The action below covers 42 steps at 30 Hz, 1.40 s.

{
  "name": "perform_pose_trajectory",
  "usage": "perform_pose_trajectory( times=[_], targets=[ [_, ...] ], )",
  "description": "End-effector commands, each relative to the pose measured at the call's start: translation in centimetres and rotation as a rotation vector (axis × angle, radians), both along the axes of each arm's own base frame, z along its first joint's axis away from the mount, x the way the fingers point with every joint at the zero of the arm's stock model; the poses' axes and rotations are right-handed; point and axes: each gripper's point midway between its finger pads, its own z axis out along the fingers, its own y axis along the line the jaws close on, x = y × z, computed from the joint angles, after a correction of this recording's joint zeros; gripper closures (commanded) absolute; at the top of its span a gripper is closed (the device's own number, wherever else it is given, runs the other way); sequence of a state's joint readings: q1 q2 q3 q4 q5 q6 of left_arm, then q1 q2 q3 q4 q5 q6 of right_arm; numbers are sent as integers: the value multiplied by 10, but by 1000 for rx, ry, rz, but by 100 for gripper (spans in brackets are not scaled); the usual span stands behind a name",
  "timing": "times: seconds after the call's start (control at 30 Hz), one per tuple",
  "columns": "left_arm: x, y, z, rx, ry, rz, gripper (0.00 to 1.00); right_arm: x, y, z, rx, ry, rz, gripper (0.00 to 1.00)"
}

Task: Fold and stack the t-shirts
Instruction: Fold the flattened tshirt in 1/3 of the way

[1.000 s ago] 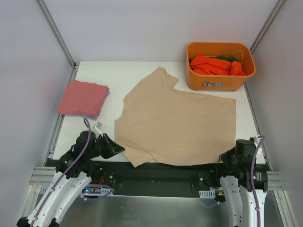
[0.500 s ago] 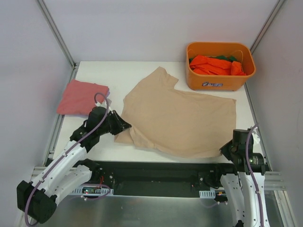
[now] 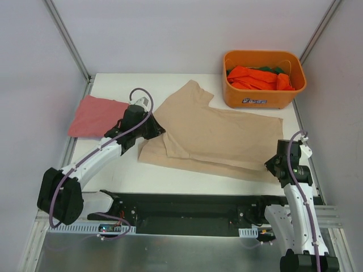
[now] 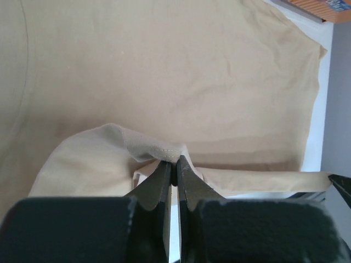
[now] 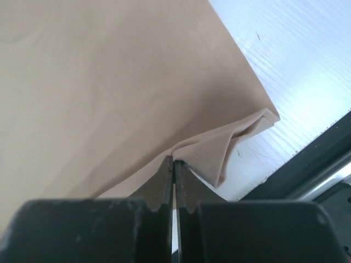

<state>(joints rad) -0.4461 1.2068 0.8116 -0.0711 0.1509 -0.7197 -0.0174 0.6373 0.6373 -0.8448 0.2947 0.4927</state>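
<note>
Beige t-shirt [image 3: 227, 133] lies mid-table from overhead, its near part folded back over itself. I see my left gripper [image 3: 156, 131] at its left fold and my right gripper [image 3: 271, 167] at its near right corner. A folded pinkish-red t-shirt [image 3: 96, 116] sits far left. On the left wrist, the jaws pinch a raised hem. On the right wrist, the jaws clamp the corner fold.

This is a robotics lab cell: a white tabletop [image 3: 130, 85] boxed in by plain white panels [image 3: 181, 34] on aluminium rails [image 3: 66, 35], with robot arms [image 3: 93, 158] mounted at its edge.
</note>
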Motion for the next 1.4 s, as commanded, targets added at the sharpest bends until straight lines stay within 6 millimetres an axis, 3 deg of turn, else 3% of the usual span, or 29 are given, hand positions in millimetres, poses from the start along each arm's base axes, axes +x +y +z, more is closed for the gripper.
perform_pose_trajectory(
  times=[0.0,0.23,0.43,0.5,0.53,0.6,0.63,0.67,0.77,0.9,0.97,1.07,1.23,1.37],
  targets=[
    [38,-17,24,19,-138,-65,100,24,-9,-1,-11,-54,-39,99],
    [72,-28,-2,72,-88,-86,100,21,-28,-16,-40,-15,-109,99],
    [100,-33,-17,94,-60,-68,100,50,-38,-23,-83,-72,-68,82],
    [109,-33,-21,106,-53,-57,78,57,-45,-22,-93,-61,-86,80],
    [114,-33,-21,111,-54,-48,62,59,-49,-20,-100,-53,-100,77],
    [122,-31,-20,109,-39,-30,11,65,-54,-14,-102,-35,-116,70],
    [122,-31,-17,89,-16,-46,1,67,-52,-11,-89,-31,-108,59],
    [120,-32,-13,73,-8,-59,1,72,-48,-6,-75,-42,-82,35],
    [103,-27,-5,53,-9,-57,1,77,-25,-1,4,-75,40,1],
    [62,-15,-14,21,35,-44,1,66,22,-14,174,-92,234,4],
    [36,-13,-36,5,90,-54,1,61,47,-20,258,-122,333,4],
    [19,-14,-69,-48,144,-52,1,61,70,-34,333,-167,422,4],
    [-2,-12,-103,-65,235,-48,1,58,58,-57,287,-44,394,4],
    [-22,5,-122,-14,267,-9,1,55,50,-74,287,58,342,4]
  ],
)
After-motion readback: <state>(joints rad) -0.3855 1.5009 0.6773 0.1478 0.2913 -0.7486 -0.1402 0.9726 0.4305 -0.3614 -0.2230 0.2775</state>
